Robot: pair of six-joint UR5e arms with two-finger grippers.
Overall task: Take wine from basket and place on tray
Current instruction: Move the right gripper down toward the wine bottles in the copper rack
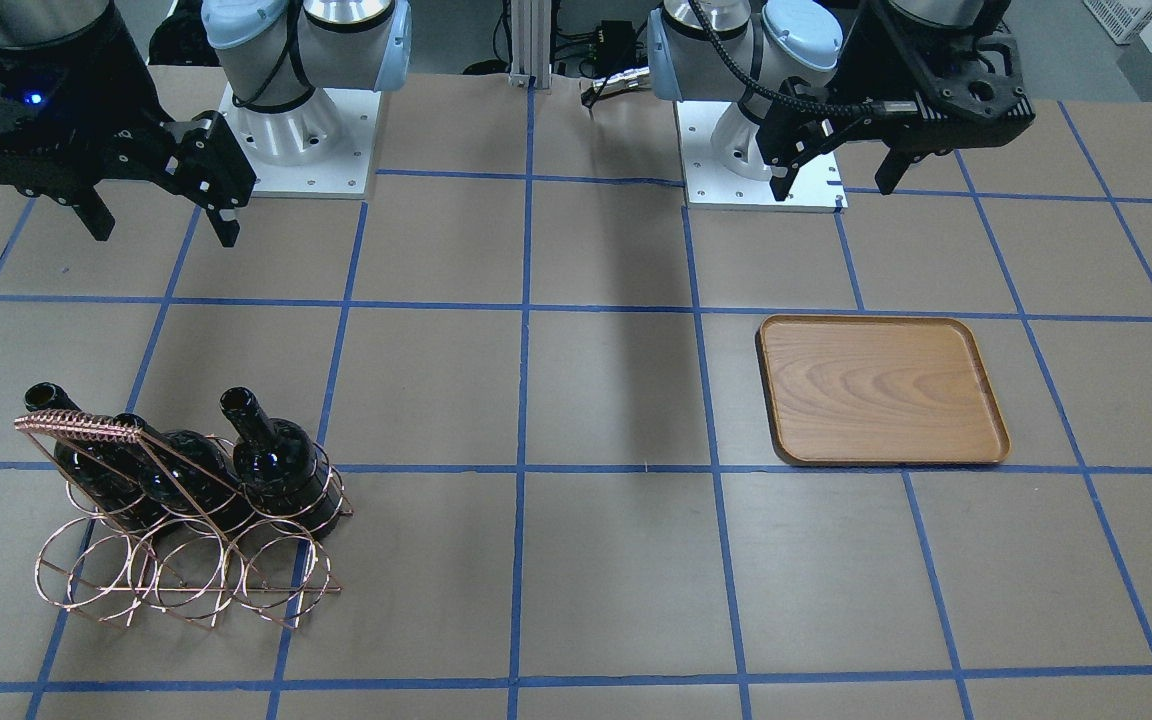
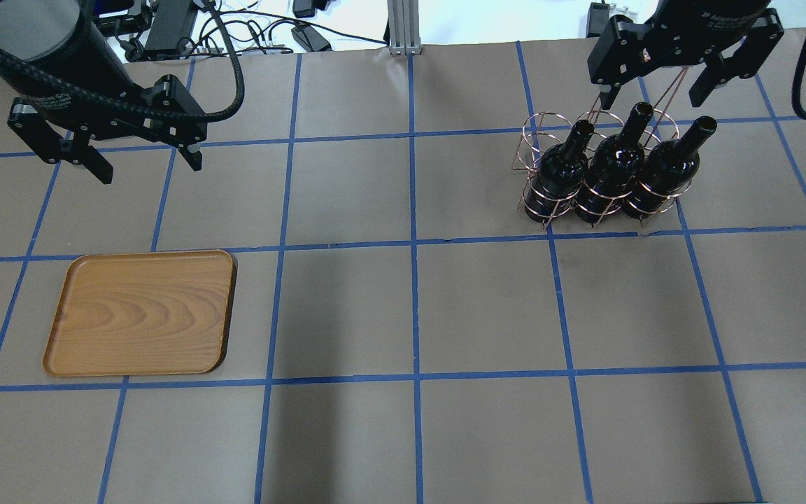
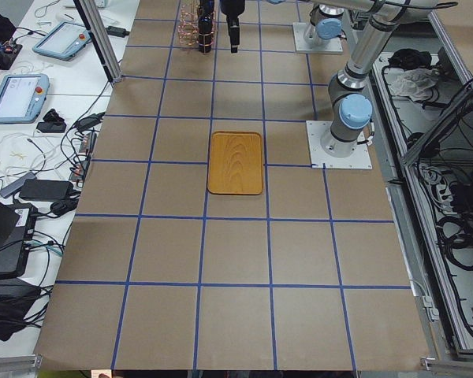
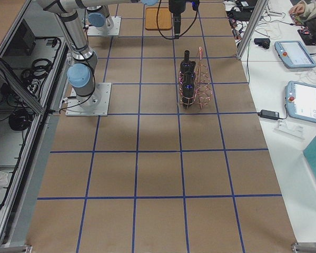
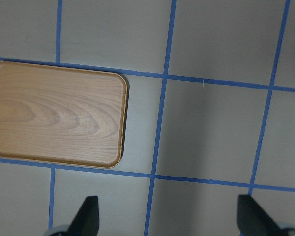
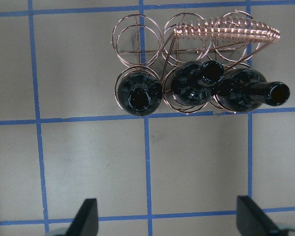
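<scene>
On our right half of the desk (image 2: 487, 308), three wine bottles (image 2: 609, 171) sit in the basket (image 6: 226, 32).
We see glossy near-black glass, long necks and open mouths, held in copper rings. The right fingers (image 2: 711, 80) are raised nearby, spread wide, gripping nothing. The left fingers (image 2: 95, 165) are likewise wide, near the wooden tray (image 2: 140, 313).
</scene>
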